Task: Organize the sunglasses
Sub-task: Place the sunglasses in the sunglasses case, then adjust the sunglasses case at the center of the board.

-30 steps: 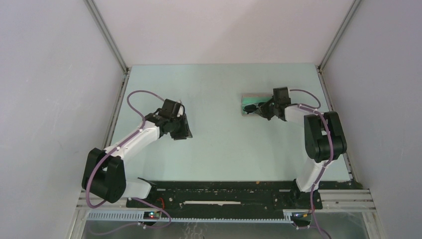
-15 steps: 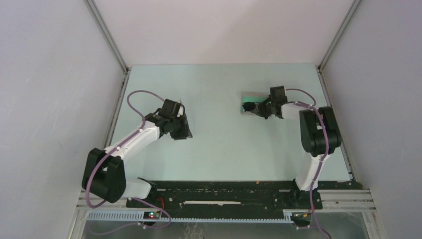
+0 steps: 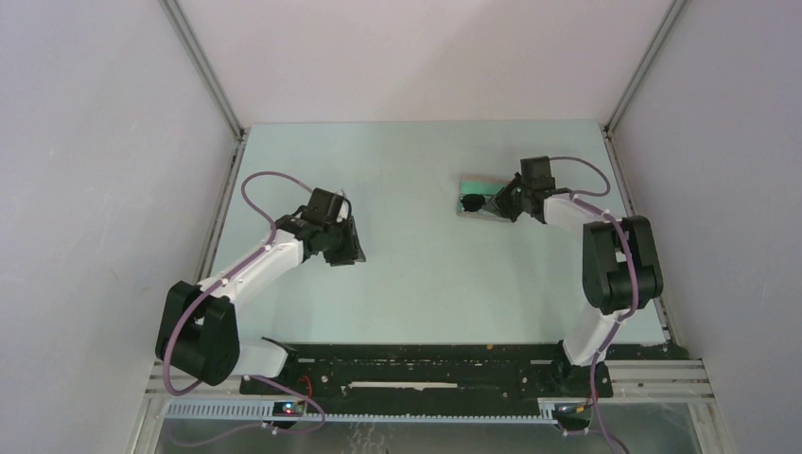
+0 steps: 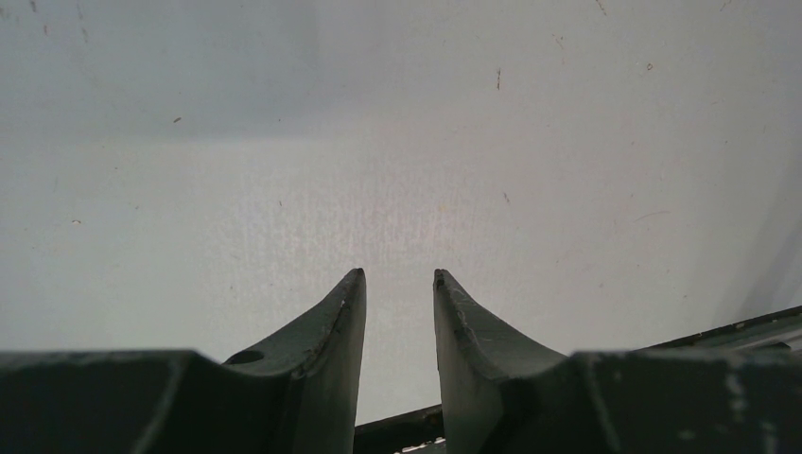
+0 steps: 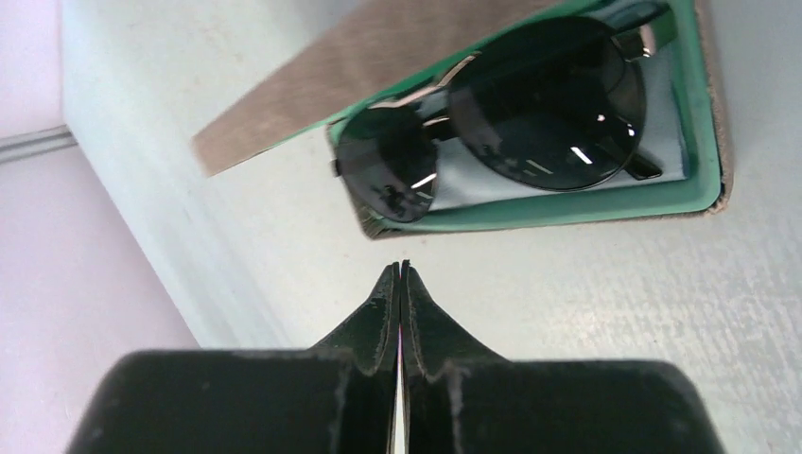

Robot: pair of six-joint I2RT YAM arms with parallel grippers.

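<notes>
Green lining frames the sunglasses [image 5: 544, 113], which already lie inside the grey case [image 5: 567, 213] on a pale blue cloth [image 5: 492, 180]. The lid [image 5: 350, 66] hangs half raised above them.

Over the last second the right arm has swung its elbow in and out again and lifted its wrist a little. The right gripper [image 5: 400, 274] now sits just beside the open edge of the case, its jaws pressed together and empty (the case itself does not seem to have shifted). I judge that stowing is done and only closing the lid remains.

Meanwhile the left gripper [image 4: 399, 284] has not moved. It hovers partly open over the bare table [image 4: 378, 142], holding nothing.
</notes>
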